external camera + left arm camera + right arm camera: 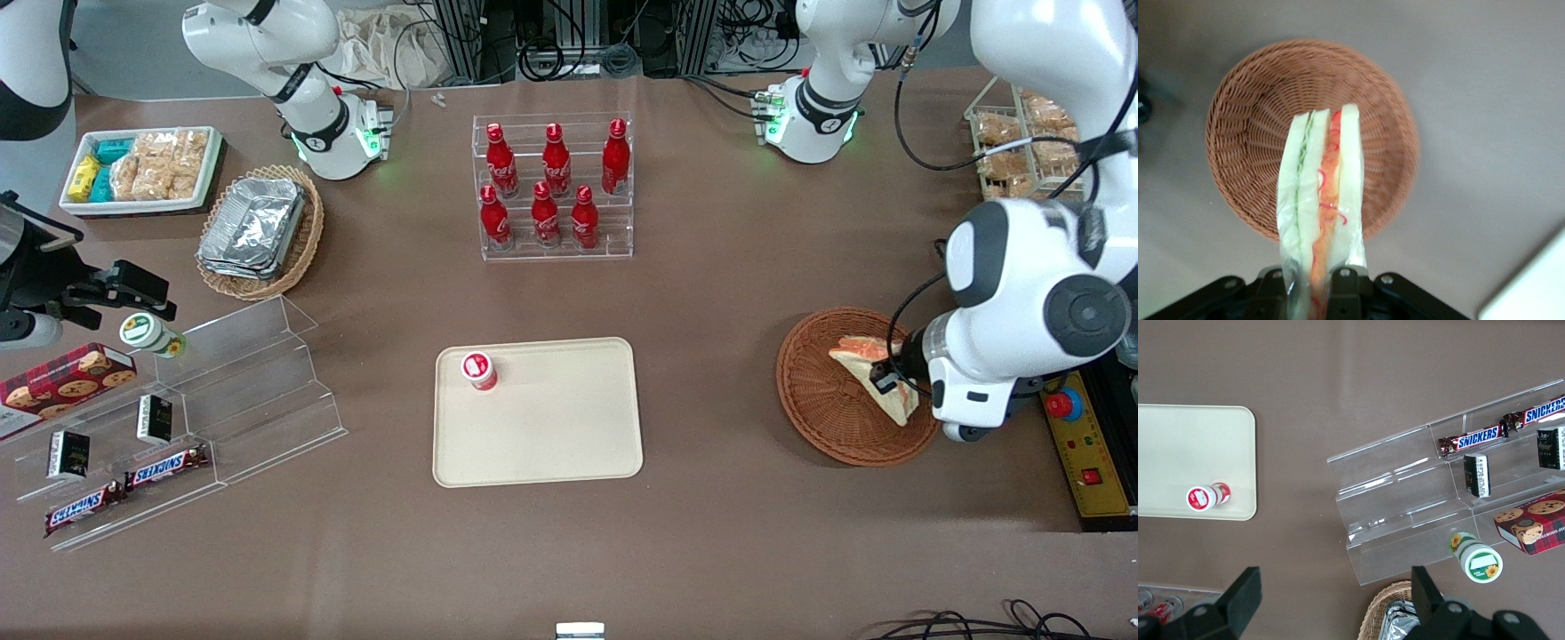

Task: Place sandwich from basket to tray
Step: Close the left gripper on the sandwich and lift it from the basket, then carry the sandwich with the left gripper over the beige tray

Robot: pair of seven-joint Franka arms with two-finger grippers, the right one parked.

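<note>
1. A small red-capped bottle (478, 370) is standing on the tray (569, 444), in the corner nearest the parked arm's end and farther from the front camera; the remaining beige surface is lying smooth, flat and low-rimmed, with rounded corners.
2. A clear acrylic rack of red bottles (553, 188) is sitting farther from the front camera than the tray.
3. The gripper (1313, 283) is hanging above the basket (1245, 133), its fingers (1345, 287) pinching the sandwich (1319, 200) at one end.
4. The sandwich is hanging over the basket's bowl, a clear-wrapped wedge showing pale bread with red and green filling.
5. The basket is sitting toward the working arm's end of the table, well apart from the tray: round, shallow, reddish-brown woven wicker.
</note>
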